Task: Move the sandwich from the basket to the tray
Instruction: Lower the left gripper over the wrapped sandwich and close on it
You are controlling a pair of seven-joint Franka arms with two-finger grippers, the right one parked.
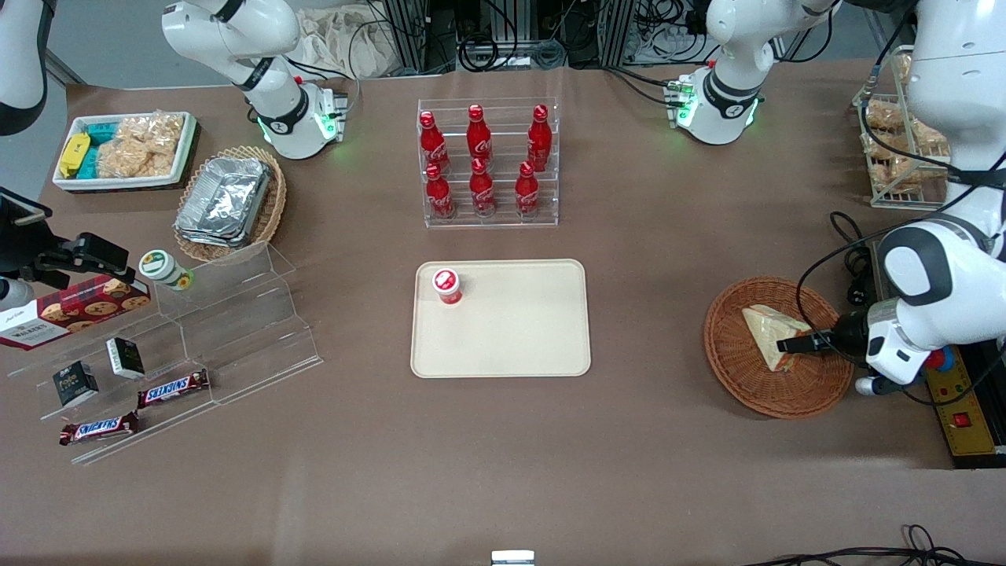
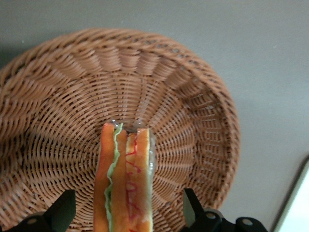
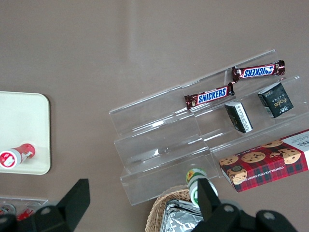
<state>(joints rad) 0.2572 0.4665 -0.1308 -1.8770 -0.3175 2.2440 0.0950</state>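
Nearest the front camera, toward the working arm's end of the table: basket (image 1: 778, 346) with the sandwich (image 1: 772, 333) inside, standing on edge. Gripper (image 1: 794, 344) is still above it, one dark finger visible across the wedge in the front view.

Wrist view: fingers (image 2: 62, 210) sit spread either side of the sandwich (image 2: 124, 179), gap on both sides, no contact that I can see. So jaws released, above the sandwich, not gripping yet. Filling edge faces the camera; clear wrap bulges at the tip.

Next out: tray (image 1: 542, 346), mid-table, well apart from the basket. A red-capped cup (image 1: 447, 285) stands in its corner, farther from the camera. Rest of the tray is bare.

Farthest: rack of red bottles (image 1: 481, 161), above the tray in the front view.

Risks, my read:
- Wrap is slick and soft. Closing on it could squeeze the wedge out or pinch only film, so it drops on lift.
- Wedge tapers; an off-centre grip may rotate it.
- A low lift could catch the basket rim and drag the basket.
- Placing too close to the cup corner could knock the cup over.
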